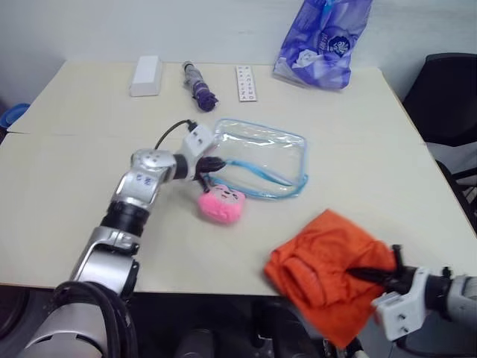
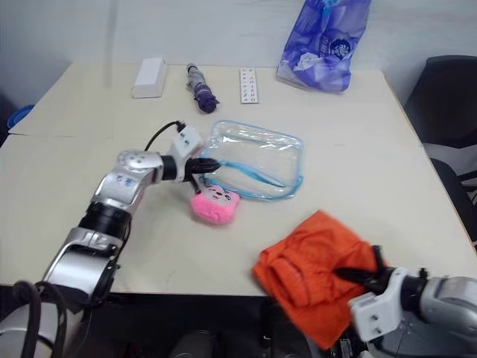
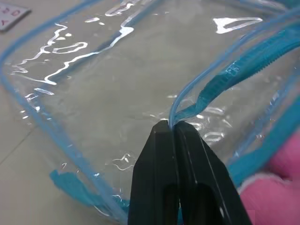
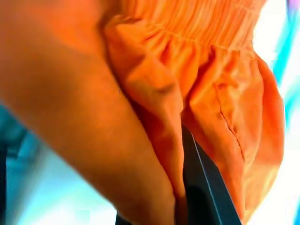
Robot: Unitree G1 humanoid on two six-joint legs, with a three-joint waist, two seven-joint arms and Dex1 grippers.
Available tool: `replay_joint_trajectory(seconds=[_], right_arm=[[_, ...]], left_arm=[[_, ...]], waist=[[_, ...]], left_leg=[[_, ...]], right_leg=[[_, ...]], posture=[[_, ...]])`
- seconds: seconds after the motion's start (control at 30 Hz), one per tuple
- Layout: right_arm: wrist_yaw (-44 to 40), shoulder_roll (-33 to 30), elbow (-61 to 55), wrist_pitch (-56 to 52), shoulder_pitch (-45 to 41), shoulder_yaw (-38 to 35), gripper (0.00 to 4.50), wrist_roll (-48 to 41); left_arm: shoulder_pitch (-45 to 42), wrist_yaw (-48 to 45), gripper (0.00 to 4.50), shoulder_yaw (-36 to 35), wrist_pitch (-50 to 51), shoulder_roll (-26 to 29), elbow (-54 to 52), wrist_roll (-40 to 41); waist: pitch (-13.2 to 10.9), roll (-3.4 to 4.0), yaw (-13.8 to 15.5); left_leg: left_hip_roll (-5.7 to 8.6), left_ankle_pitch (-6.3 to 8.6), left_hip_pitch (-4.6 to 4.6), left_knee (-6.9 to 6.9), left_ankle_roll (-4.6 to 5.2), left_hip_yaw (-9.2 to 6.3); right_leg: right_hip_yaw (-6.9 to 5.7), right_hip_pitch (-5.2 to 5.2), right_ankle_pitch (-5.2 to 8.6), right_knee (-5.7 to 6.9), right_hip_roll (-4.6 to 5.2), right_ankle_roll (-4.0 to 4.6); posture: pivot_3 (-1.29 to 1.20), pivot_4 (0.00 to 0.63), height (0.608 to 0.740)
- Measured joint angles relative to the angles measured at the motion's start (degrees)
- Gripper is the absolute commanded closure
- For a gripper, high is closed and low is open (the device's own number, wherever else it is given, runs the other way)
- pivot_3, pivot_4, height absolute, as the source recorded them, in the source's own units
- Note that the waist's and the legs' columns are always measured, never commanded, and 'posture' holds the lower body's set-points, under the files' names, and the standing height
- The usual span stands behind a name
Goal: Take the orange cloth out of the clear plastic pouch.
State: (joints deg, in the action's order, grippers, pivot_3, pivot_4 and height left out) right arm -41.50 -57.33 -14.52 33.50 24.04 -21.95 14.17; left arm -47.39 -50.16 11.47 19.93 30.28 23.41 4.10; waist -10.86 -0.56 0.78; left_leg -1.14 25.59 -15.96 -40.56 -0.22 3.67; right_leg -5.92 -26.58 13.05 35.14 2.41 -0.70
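Left gripper (image 3: 173,127): we are seeing its fingers pressed together, pinching the blue edging of the clear plastic pouch (image 1: 261,153).
Right gripper (image 1: 367,274): we are seeing its fingers clamped on the orange cloth (image 1: 324,272), folds bunching around them.
Cloth: it is lying outside the pouch, at five o'clock from it, hanging over the near edge of the table (image 1: 67,186).
Pouch: it is lying flat at mid-table, and we are seeing nothing inside it.
Pink plush toy (image 1: 220,205): it is touching the pouch's seven o'clock corner.
Writing: the white strip (image 1: 246,83) at twelve o'clock is carrying print we cannot read; the blue-purple bag (image 1: 322,41) is showing a round emblem, also unreadable.
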Motion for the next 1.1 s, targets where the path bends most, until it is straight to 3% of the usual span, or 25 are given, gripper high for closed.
replay_joint_trajectory(seconds=[0.2, 0.37, 0.57, 0.7, 0.77, 0.87, 1.1], right_arm=[[5.56, 9.40, 9.33, -23.56, -19.96, 1.16, 4.50, -9.43], [8.91, 15.24, 14.49, -36.81, -28.23, 6.02, 4.50, -9.87], [12.33, 15.10, 18.31, -39.81, -30.36, 8.11, 4.50, -7.74], [11.05, 10.46, 18.89, -33.40, -25.00, 8.35, 4.50, -6.18], [9.76, 8.09, 18.98, -29.48, -22.13, 8.08, 4.50, -6.08], [6.68, 4.95, 19.43, -25.14, -18.33, 5.81, 3.73, -7.61], [-3.44, 3.05, 18.73, -24.97, -13.25, -2.65, 1.32, -18.37]], left_arm=[[13.07, -12.55, 4.48, 2.44, 1.18, 8.98, -20.19, 2.17], [14.58, -12.39, 4.48, 2.80, 5.10, 8.92, -24.17, 2.30], [14.58, -10.01, 4.48, 2.77, 6.65, 8.84, -24.81, 1.68], [14.58, -8.59, 4.48, 2.26, 7.83, 8.57, -24.54, 1.74], [14.55, -8.19, 4.02, 1.32, 8.97, 8.51, -24.14, 2.32], [14.21, -8.09, 3.18, -1.40, 12.30, 8.33, -22.53, 4.58], [13.71, -12.67, 0.97, -6.64, 16.77, 11.50, -23.39, 11.99]], waist=[[-0.02, 0.05, -0.85], [-0.05, 0.16, -0.41], [-0.05, 0.17, -0.57], [-0.04, 0.20, -0.39], [-0.04, 0.20, -0.51], [-0.04, 0.20, -0.68], [-0.05, 0.21, -0.88]], left_leg=[[-0.02, 0.00, 0.10, -0.03, -0.03, -0.04], [0.02, -0.01, 0.04, -0.03, -0.02, -0.04], [0.02, -0.02, 0.01, 0.01, 0.03, -0.14], [0.04, -0.01, -0.01, 0.03, 0.04, -0.14], [0.05, -0.01, 0.01, 0.05, 0.04, -0.13], [0.04, -0.02, 0.05, 0.12, 0.02, -0.12], [0.02, -0.04, 0.10, 0.16, -0.02, -0.10]], right_leg=[[0.06, -0.01, 0.07, 0.20, 0.04, 0.12], [0.03, -0.06, 0.10, 0.44, 0.07, 0.17], [0.00, -0.06, 0.08, 0.45, 0.09, 0.13], [0.00, -0.06, 0.07, 0.41, 0.10, 0.12], [0.02, -0.06, 0.06, 0.39, 0.10, 0.11], [0.02, -0.06, 0.07, 0.38, 0.09, 0.11], [0.04, -0.06, 0.07, 0.38, 0.06, 0.11]], posture=[[0.00, 0.150, 0.740], [0.00, 0.150, 0.740], [0.00, 0.150, 0.740], [0.00, 0.150, 0.740], [0.00, 0.150, 0.740], [0.00, 0.150, 0.740], [0.00, 0.150, 0.740]])
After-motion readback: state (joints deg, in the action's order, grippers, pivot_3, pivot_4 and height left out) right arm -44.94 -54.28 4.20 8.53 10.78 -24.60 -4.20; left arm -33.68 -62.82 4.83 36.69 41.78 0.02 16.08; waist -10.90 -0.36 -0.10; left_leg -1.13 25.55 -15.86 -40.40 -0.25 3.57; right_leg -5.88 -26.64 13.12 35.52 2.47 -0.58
